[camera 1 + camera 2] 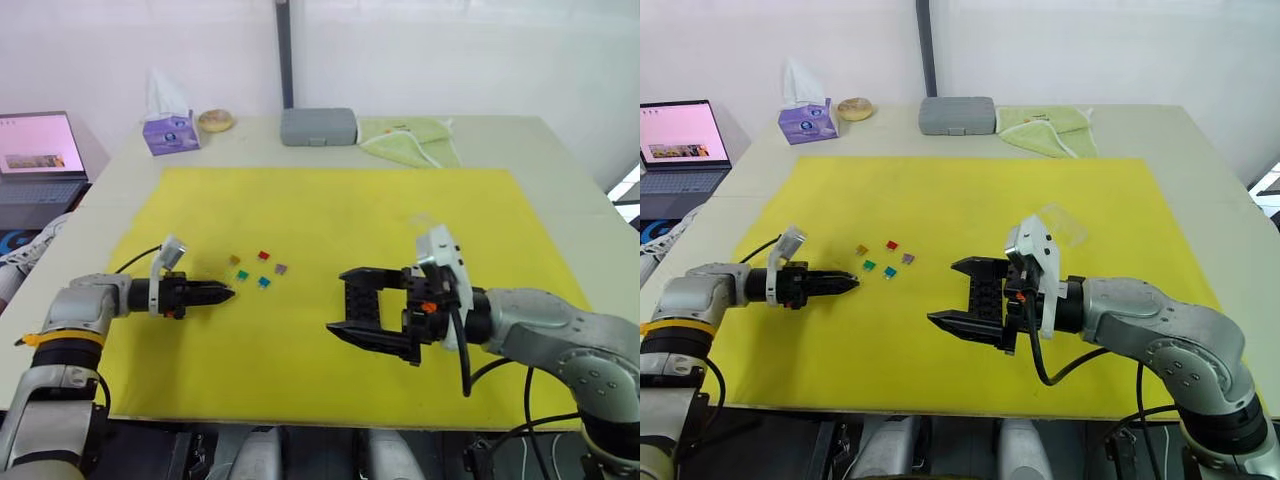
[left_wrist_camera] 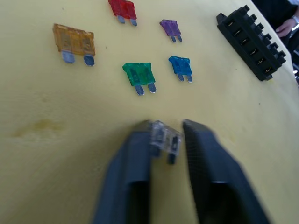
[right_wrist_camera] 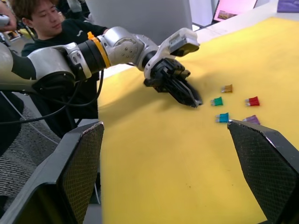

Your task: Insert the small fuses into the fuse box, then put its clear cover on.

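Five small fuses lie loose on the yellow mat: orange, red, purple, green and blue. My left gripper rests low on the mat just left of them, closing on a clear grey fuse. The black fuse box lies on the mat mid-right, slots up. My right gripper is wide open well above it, touching nothing. The clear cover lies faintly on the mat behind the right wrist.
A grey case, a green cloth, a tissue box and a round object line the table's far edge. A laptop stands far left. A person sits beyond the left arm.
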